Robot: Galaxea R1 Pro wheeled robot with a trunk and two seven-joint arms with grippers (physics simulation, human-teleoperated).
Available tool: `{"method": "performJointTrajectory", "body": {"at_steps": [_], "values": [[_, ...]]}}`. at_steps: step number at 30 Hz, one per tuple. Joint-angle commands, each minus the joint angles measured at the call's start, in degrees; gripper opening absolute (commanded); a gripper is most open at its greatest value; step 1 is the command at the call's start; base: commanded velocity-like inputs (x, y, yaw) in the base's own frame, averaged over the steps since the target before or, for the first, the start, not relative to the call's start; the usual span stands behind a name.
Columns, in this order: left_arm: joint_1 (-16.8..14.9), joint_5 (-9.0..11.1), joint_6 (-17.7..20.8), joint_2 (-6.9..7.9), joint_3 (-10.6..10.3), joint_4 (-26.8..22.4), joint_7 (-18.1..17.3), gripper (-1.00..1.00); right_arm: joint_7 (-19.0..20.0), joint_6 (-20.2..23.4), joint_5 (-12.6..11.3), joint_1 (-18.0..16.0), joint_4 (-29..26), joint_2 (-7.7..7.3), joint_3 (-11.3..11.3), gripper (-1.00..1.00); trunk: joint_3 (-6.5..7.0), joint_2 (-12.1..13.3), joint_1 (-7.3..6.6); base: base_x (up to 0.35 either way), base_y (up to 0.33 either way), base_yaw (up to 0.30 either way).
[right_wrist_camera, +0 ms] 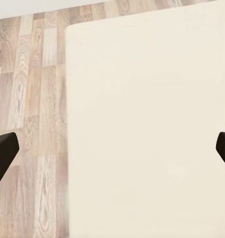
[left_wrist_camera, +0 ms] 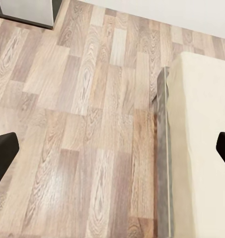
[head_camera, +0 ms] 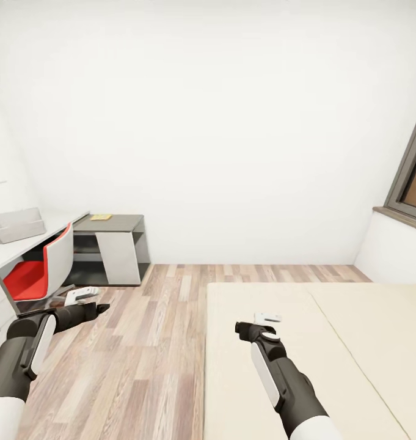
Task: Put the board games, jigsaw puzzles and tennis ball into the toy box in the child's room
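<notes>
Both pincers, left pincer [left_wrist_camera: 112, 148] and right pincer [right_wrist_camera: 112, 148], gape wide, empty; bed [head_camera: 354, 342] below the right one bare; rigid game boxes would likely suit edge grips.

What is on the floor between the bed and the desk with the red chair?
In the head view, only wood-plank floor lies between the bed and the table with its red chair. The left gripper hangs over that stretch.

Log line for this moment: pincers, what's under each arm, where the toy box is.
left pincer open, empty, over floor | right pincer open, empty, over bed | toy box on table, far left
</notes>
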Motion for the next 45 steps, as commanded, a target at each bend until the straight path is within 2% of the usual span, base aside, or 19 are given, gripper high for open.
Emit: {"method": "performJointTrajectory", "body": {"at_steps": [1, 45], "values": [[0.0, 0.4, 0.4, 0.00, 0.1, 0.0, 0.0, 1.00, -0.5, 0.1, -0.6, 0.0, -0.1, 0.00, 0.1, 1.00, -0.06, -0.1, 0.03, 0.000, 0.157, 0.000], [0.0, 0.4, 0.4, 0.04, 0.1, 0.0, 0.0, 1.00, -0.5, 0.1, -0.6, 0.0, -0.1, 0.00, 0.1, 1.00, -0.06, -0.1, 0.03, 0.000, 0.175, 0.000]]}}
